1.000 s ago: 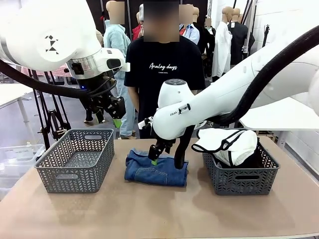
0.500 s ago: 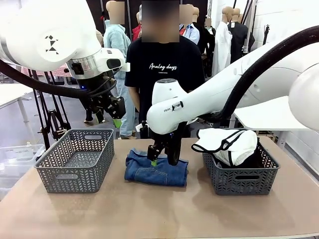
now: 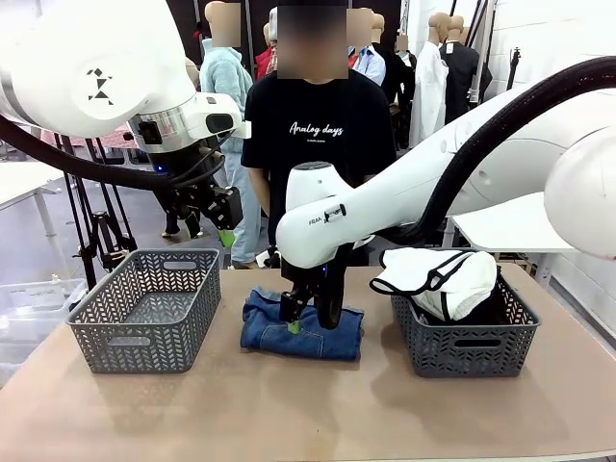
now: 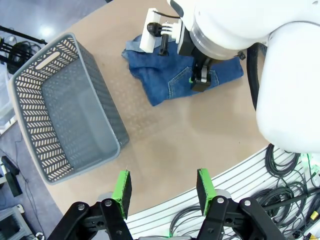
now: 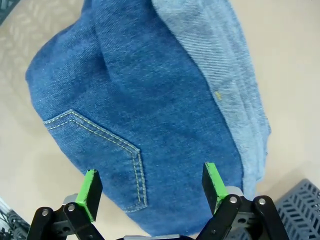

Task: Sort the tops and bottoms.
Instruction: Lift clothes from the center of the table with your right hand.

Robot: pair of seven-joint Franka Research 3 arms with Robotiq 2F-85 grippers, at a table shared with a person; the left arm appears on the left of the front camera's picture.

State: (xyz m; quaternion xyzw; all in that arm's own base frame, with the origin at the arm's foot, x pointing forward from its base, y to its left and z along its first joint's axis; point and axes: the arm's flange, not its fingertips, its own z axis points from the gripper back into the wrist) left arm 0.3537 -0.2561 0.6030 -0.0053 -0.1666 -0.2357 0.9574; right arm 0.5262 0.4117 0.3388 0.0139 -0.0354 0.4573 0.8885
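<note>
Front view: two grey lattice baskets on the table point(image 3: 289, 414), one folded pair of jeans point(image 3: 300, 332) between them. Left basket point(image 3: 144, 308) holds nothing visible. Right basket point(image 3: 465, 332) holds two tops: white top with black trim point(image 3: 438, 274) heaped above the rim, black top point(image 3: 491, 310) under it.

Right wrist view adds detail: denim back pocket with pale stitching, lighter inner side folded over. Right gripper point(image 5: 150, 187) directly over the jeans, jaws wide apart, nothing between the pads.

Left wrist view, from above: left basket interior bare, jeans beside it, right arm over them. Left gripper point(image 4: 162, 187) raised above the table edge, jaws parted, holding nothing.
</note>
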